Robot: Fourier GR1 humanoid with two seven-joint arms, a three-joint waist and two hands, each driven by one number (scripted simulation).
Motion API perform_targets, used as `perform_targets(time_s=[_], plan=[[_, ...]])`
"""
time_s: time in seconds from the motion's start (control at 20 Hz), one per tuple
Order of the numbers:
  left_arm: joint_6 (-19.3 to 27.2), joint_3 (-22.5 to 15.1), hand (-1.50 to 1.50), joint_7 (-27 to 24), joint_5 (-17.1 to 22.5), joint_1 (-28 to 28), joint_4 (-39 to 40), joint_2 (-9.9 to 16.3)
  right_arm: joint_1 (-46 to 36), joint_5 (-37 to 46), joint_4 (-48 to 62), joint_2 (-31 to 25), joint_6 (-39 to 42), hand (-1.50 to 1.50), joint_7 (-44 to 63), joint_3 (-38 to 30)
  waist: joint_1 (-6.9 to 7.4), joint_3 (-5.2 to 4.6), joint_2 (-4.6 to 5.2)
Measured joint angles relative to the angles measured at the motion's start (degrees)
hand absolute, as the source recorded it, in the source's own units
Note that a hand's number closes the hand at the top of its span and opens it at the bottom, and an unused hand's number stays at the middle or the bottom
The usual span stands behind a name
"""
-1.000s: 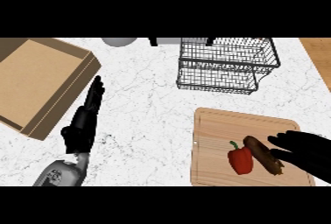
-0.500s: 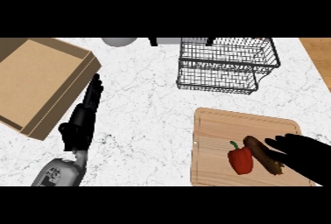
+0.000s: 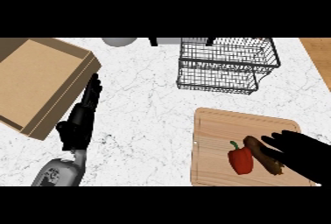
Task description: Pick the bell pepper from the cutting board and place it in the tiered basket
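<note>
White marble counter [image 3: 149, 118] carries the cutting board [image 3: 220, 127] at near right, where the red bell pepper [image 3: 241, 160] lies unmoved beside a brown sausage-like item [image 3: 262, 154]. Since a second ago the right hand [image 3: 302, 154] has edged slightly leftward; its relaxed, spread fingers hover over the brown item, just right of the pepper, holding nothing. Left hand [image 3: 82, 118] rests straight-fingered beside the cardboard box [image 3: 39, 85]. Tiered basket [image 3: 226, 63] stands farther back.

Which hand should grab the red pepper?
The right hand. It is already over the cutting board beside the pepper, while the left hand rests far off by the cardboard box.
</note>
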Motion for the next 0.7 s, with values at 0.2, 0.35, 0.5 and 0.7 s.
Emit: perform_targets(time_s=[0.2,0.35,0.5,0.7], plan=[[-0.1,-0.2,0.0,0.2,-1.2,1.3,-1.7,-0.7,0.4,5.1,0.6,-1.6,-3.9,-1.5,-4.8,1.9,0.07,0.01,-0.01],[-0.7,0.3,0.0,-1.2,-1.9,0.8,0.5,-2.0,0.6,9.8,1.5,-0.5,-6.8,-1.5,-6.6,4.8,0.01,0.0,0.02],[-1.3,1.0,0.0,-0.2,-2.5,1.1,-0.5,-2.2,0.5,13.4,4.2,1.0,-9.5,-1.5,-8.0,5.7,0.07,-0.01,0.01],[-1.9,1.3,0.0,0.6,-3.5,1.2,-1.3,-2.9,-1.3,15.9,8.3,2.4,-10.3,-1.5,-8.8,4.8,0.1,-0.01,0.02]])
